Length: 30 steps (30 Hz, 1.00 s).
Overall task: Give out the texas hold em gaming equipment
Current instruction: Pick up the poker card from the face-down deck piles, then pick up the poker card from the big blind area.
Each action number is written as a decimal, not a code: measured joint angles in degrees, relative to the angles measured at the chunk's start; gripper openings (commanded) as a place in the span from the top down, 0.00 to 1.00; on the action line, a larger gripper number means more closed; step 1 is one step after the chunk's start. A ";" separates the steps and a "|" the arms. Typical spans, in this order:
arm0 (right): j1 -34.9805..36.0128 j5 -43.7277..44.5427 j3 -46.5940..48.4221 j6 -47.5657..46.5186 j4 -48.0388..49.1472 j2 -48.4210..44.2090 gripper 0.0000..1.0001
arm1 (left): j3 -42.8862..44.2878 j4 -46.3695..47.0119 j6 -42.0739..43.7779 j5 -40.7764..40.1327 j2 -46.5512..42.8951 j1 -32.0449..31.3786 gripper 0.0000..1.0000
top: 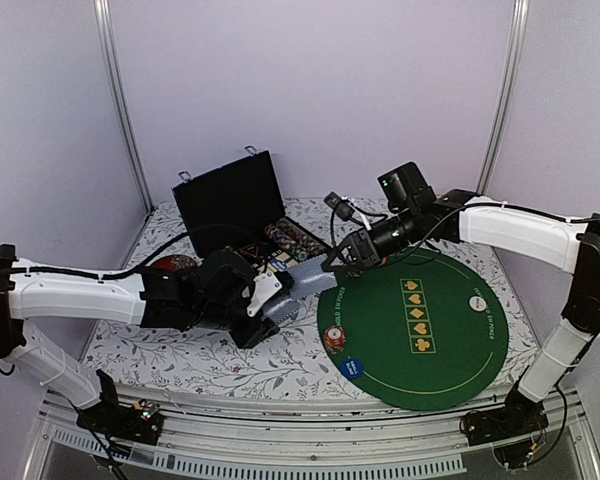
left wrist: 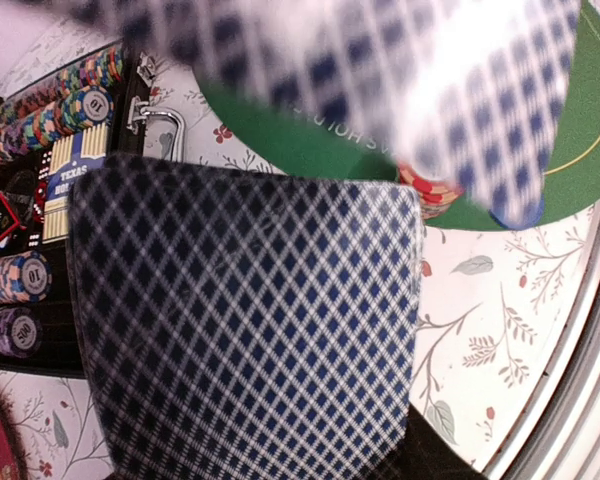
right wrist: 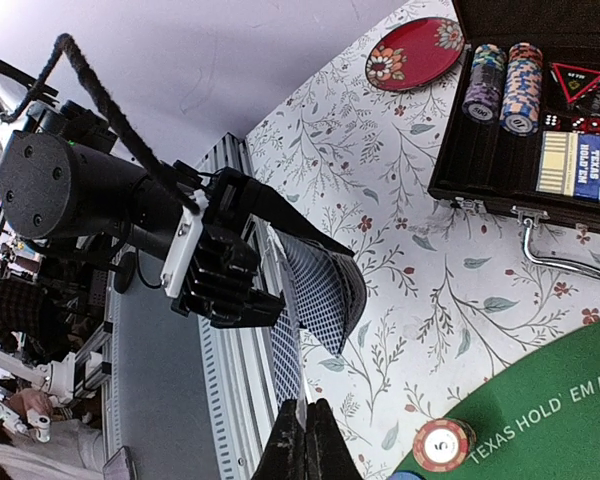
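a blurred card (left wrist: pixel 380 90) is cut off by the left wrist view's upper edge. a small part of the black case (left wrist: pixel 128 105) is hidden behind the deck (left wrist: pixel 250 330), whose lower edge is cropped too.

We read the thick rectangular deck of small playing cards (left wrist: pixel 250 330) as navy-and-white diamond lattice; the single loose playing card (left wrist: pixel 380 80) matches, blurred. Round felt mat (top: pixel 460 350): green, yellow line and suit symbols. Cloth table cover (top: pixel 180 355): white, grey-green sprigs, red flowers. Hinged rectangular case (top: pixel 230 200): black. Round stacked poker chips (right wrist: pixel 523 75): multicoloured edge stripes. Round dish (right wrist: pixel 412 52): dark red, floral.
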 measured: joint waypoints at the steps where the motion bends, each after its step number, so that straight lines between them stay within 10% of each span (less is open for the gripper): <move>1: -0.66 -0.07 0.00 -0.24 -0.66 -0.66 0.98 | -0.07 0.09 -0.02 0.00 -0.07 0.07 0.46; 14: -29.18 4.17 -21.99 10.29 10.86 -17.14 0.98 | -0.79 0.46 -0.63 -0.02 -1.05 0.24 0.45; 30: -32.20 27.50 -28.57 43.28 46.18 11.02 0.98 | -1.62 2.75 -1.20 0.81 -1.09 0.35 0.45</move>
